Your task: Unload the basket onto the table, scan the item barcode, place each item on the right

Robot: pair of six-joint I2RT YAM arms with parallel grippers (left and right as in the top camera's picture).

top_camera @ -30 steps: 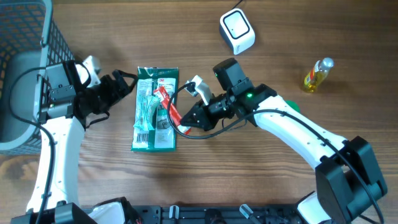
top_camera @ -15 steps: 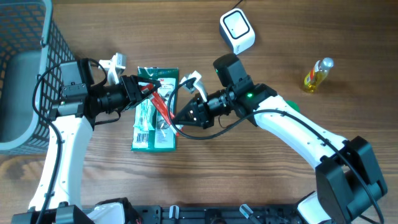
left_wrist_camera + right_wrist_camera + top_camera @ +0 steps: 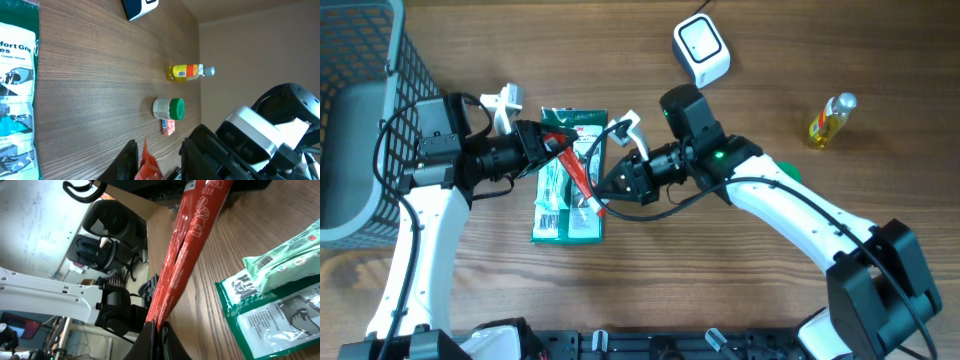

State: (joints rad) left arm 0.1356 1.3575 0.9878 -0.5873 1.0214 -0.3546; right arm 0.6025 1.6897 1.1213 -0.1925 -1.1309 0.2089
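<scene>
My right fingers [image 3: 144, 347] are clenched on the near end of the long red plastic packet [image 3: 578, 172], which slants over the green-and-white flat pack [image 3: 565, 218] lying on the wooden desk [image 3: 720, 300]. My left fingers [image 3: 126, 161] straddle its far end; I cannot tell whether they pinch it. The white square scanner [image 3: 701, 50] sits farther right, well apart.

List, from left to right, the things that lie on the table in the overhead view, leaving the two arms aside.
Wire basket → green package → white barcode scanner → small yellow bottle. The red sachet overlaps the green package, so it is left out.
</scene>
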